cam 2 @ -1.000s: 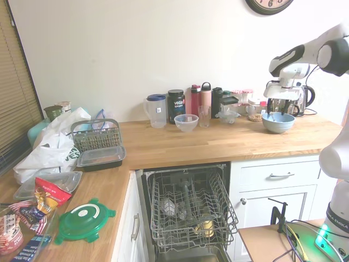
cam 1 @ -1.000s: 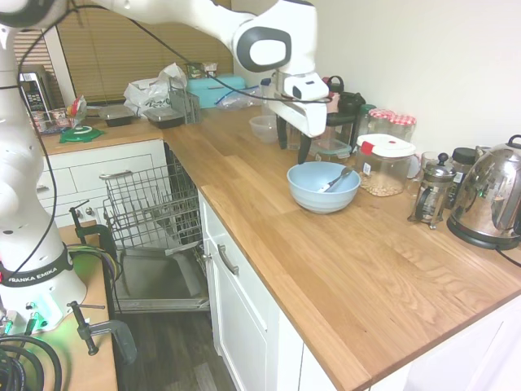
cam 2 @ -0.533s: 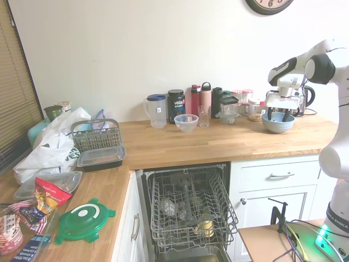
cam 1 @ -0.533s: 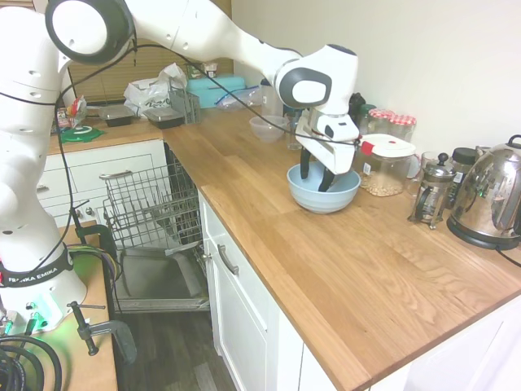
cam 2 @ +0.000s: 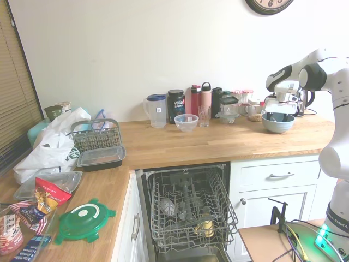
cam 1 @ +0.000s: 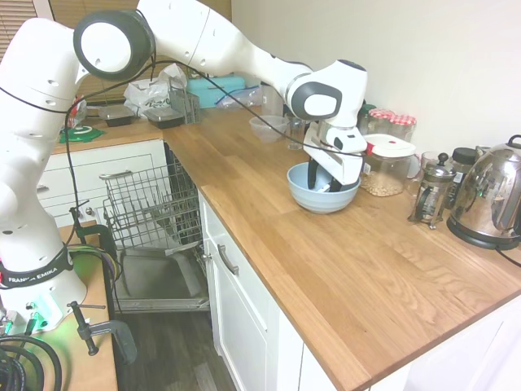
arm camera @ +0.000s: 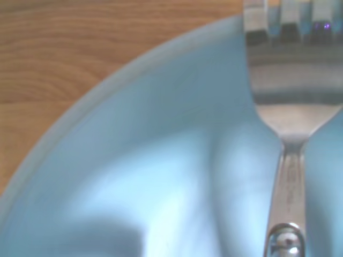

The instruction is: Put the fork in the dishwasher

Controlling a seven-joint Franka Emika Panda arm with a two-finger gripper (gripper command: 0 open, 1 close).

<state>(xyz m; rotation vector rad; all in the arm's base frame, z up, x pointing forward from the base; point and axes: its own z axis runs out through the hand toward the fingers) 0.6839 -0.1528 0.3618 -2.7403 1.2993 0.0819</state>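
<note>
Light blue ceramic-looking bowl (cam 1: pixel 323 194) is seen on the oak-plank worktop (cam 1: pixel 366 277), round, smooth, thick-rimmed. The gripper (cam 1: pixel 324 184) is lowered inside the bowl; two dark fingers (cam 1: pixel 313 173) are seen apart, but whether anything is pinched between them cannot be told. The fork (arm camera: pixel 286 128) is shown in the wrist view lying in the bowl: shiny silver metal, flat tines resting up at the rim, narrow neck, slim handle. The fork is not made out in either exterior view, being hidden by the gripper.

The dishwasher (cam 2: pixel 188 210) is found under the counter, door dropped open, grey wire rack (cam 1: pixel 151 204) pulled out, well apart from the bowl. In the second exterior view the gripper (cam 2: pixel 277 115) is seen at the bowl (cam 2: pixel 278 124).

Just beside the bowl a clear plastic container (cam 1: pixel 383 167) with a white lid is placed. Further along a glass French press (cam 1: pixel 431 192) and a polished steel kettle (cam 1: pixel 488 199) are set. A small wire caddy (cam 2: pixel 96 135) is seen on the counter near a white plastic bag (cam 2: pixel 52 147).
</note>
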